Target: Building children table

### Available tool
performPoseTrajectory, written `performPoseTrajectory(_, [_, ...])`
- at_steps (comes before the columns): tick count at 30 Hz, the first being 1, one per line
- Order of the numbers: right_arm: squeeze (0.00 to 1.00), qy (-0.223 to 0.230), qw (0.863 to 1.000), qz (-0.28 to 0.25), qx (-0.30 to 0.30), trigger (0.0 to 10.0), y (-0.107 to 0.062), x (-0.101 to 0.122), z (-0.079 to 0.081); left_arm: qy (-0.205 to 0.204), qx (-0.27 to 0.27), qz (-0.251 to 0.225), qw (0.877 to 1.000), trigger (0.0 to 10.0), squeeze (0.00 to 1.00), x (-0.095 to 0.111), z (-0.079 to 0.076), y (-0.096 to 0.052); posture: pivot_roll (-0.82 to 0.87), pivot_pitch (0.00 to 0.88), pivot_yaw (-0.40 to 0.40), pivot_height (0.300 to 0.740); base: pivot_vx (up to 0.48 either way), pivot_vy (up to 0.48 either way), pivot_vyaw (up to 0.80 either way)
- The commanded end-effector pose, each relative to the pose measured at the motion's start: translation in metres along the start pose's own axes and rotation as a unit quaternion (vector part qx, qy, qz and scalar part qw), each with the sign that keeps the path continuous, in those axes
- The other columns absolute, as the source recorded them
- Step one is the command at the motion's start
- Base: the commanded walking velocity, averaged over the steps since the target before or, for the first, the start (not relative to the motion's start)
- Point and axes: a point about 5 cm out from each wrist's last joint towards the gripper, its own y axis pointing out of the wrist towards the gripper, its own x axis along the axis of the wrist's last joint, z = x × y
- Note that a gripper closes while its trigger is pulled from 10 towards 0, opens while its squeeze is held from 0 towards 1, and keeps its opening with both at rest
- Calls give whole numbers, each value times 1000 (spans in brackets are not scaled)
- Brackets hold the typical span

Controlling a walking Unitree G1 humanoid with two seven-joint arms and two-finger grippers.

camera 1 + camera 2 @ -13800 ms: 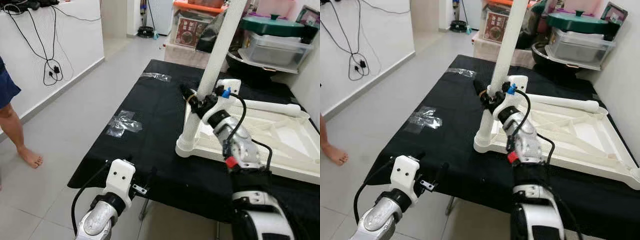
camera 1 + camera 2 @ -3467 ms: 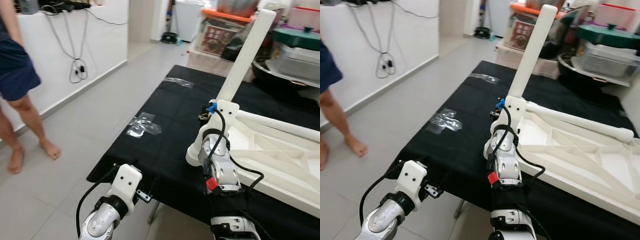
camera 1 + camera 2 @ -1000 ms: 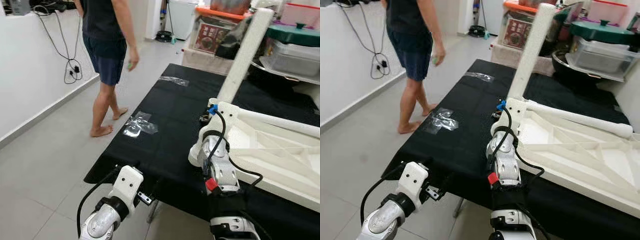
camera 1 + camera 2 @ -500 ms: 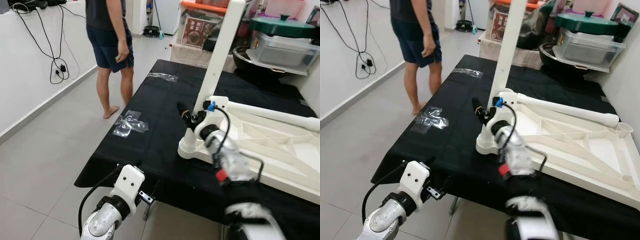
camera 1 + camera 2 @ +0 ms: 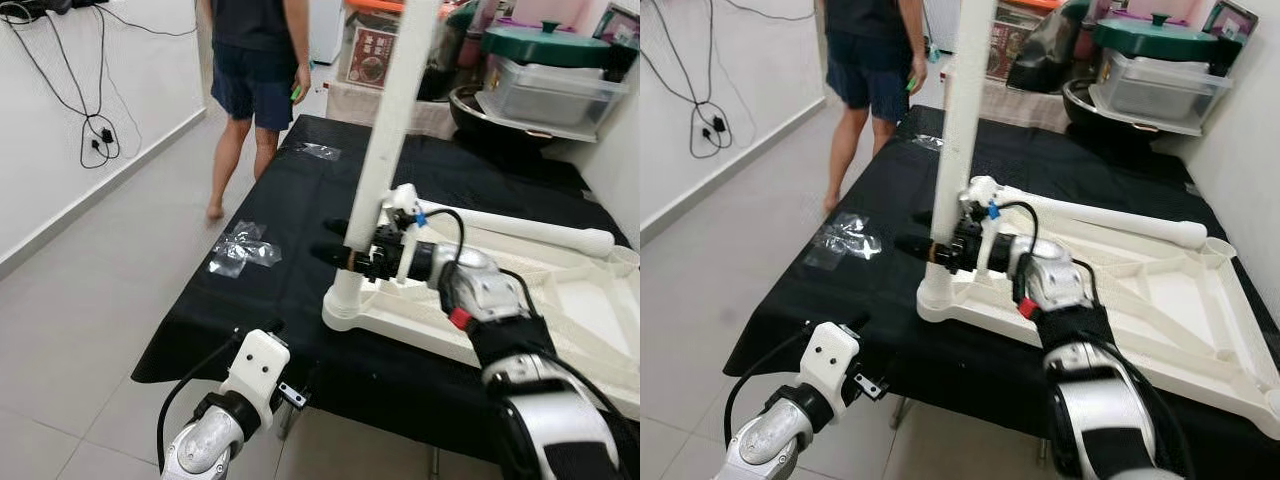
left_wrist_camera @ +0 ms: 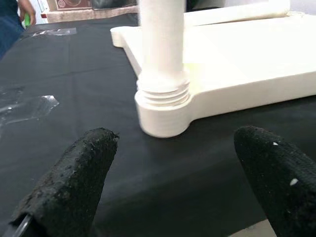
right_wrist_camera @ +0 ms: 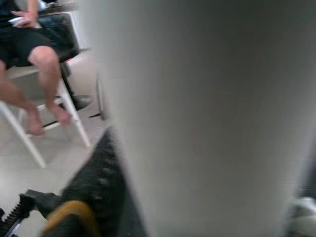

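Observation:
A white plastic tabletop (image 5: 560,290) lies upside down on a table under a black cloth (image 5: 280,300). One white table leg (image 5: 385,120) stands upright in its near left corner socket (image 6: 163,118). A few screw threads (image 6: 163,91) show above the socket. My right gripper (image 5: 345,252) is shut on the leg low down, its black fingers (image 5: 912,245) sticking out past it. A second leg (image 5: 520,225) lies along the tabletop's far edge. My left gripper (image 6: 177,148) hangs open at the table's front edge, facing the socket.
A person (image 5: 255,70) stands at the table's far left corner with something green in hand. Pieces of clear tape (image 5: 245,250) lie on the cloth. Boxes and a green-lidded pot (image 5: 550,45) crowd the back. Cables (image 5: 100,130) hang on the left wall.
My right forearm has swung out to the right and holds the leg from the side. The person has walked to the table's far corner. The view has shifted.

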Motion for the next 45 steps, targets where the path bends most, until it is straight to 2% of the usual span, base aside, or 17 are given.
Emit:
performPoseTrajectory(1, [0,-5,999,-4,33,1804,11,4,4,-1,-2,6,1000,10000,0,-1,-2,-1,156,0,-122,740,0,0,0])
performPoseTrajectory(12, [0,0,996,-76,-46,0,9,-1,2,-3,-1,7,1000,10000,0,-1,-3,-1,135,0,-126,740,0,0,0])
performPoseTrajectory(14, [0,31,952,-82,-295,0,0,-15,-13,-4,-2,7,1000,10000,0,-2,-2,0,117,0,-118,740,0,0,0])
performPoseTrajectory(16, [0,31,952,-82,-295,0,0,-15,-13,-4,-2,7,1000,10000,0,-2,-2,0,117,0,-118,740,0,0,0])
performPoseTrajectory(17, [0,43,907,-77,-412,0,-8,-22,-18,-4,-2,7,1000,10000,0,-2,-1,0,109,0,-111,740,0,0,0])
performPoseTrajectory(18, [0,43,907,-77,-412,0,-8,-22,-18,-4,-2,7,1000,10000,0,-2,-1,0,109,0,-111,740,0,0,0])
performPoseTrajectory(19, [0,56,842,-69,-532,0,-23,-31,-17,-3,-4,7,1000,10000,0,-2,-1,1,109,0,-113,740,0,0,0])
performPoseTrajectory(20, [0,56,842,-69,-532,0,-23,-31,-17,-3,-4,7,1000,10000,0,-2,-1,1,109,0,-113,740,0,0,0])
performPoseTrajectory(21, [0,62,785,-64,-613,0,-33,-36,-10,-2,-5,7,1000,10000,0,-2,-1,1,117,0,-116,740,0,0,0])
performPoseTrajectory(23, [0,66,746,-67,-659,0,-40,-40,-4,0,-6,7,1000,10000,0,-2,-1,1,118,0,-115,740,0,0,0])
performPoseTrajectory(27, [0,79,714,-72,-692,0,-39,-44,7,2,-3,6,1000,10000,0,-2,-1,1,127,0,-124,740,0,0,0])
performPoseTrajectory(31, [0,95,720,-72,-684,0,-25,-47,15,3,-2,6,1000,10000,0,-2,-1,1,122,0,-122,740,0,0,0])
performPoseTrajectory(32, [0,109,738,-81,-661,10000,-15,-48,17,2,-1,6,1000,10000,0,-2,-1,1,123,0,-123,740,0,0,0])
performPoseTrajectory(33, [1000,107,758,-104,-635,10000,-6,-43,19,2,-1,6,1000,10000,0,-2,-1,1,122,0,-121,740,0,0,0])
performPoseTrajectory(40, [1000,91,817,-149,-550,10000,9,-28,18,-1,-2,7,1000,10000,0,-2,-2,1,111,0,-126,740,0,0,0])
performPoseTrajectory(41, [0,102,850,-164,-490,10000,15,-23,18,-2,-1,6,1000,10000,0,-2,-2,2,114,0,-131,740,0,0,0])
performPoseTrajectory(45, [0,93,903,-176,-382,10000,15,-12,20,-3,-2,4,1000,10000,0,-2,-2,2,112,0,-121,740,0,0,0])
